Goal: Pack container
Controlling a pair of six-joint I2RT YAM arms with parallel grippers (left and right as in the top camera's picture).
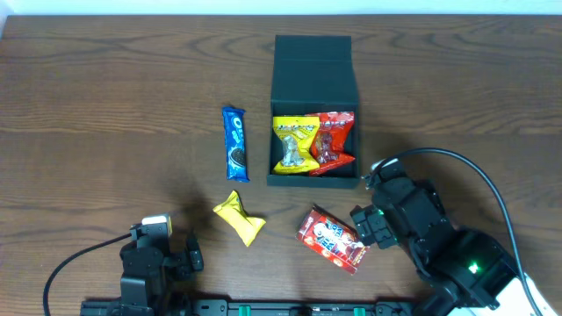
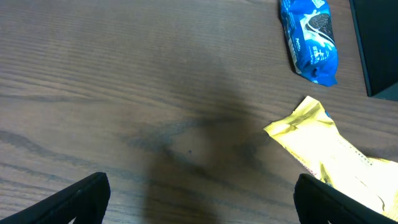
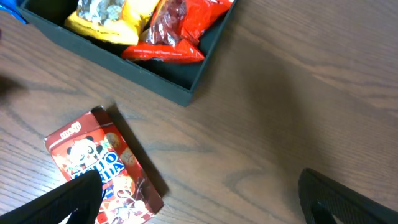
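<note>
Just up-left of R claw point(image 1: 369, 197) (jaws wide): container point(image 1: 313, 70)

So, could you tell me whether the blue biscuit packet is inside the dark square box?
No, the blue packet lies on the wooden table left of the box.

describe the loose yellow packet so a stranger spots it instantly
Start at the open, dark teal-black square container. In front of its left corner lies a small crinkled yellow wrapper. Unlike the yellow bag inside, it rests on the brown wooden table.
</note>
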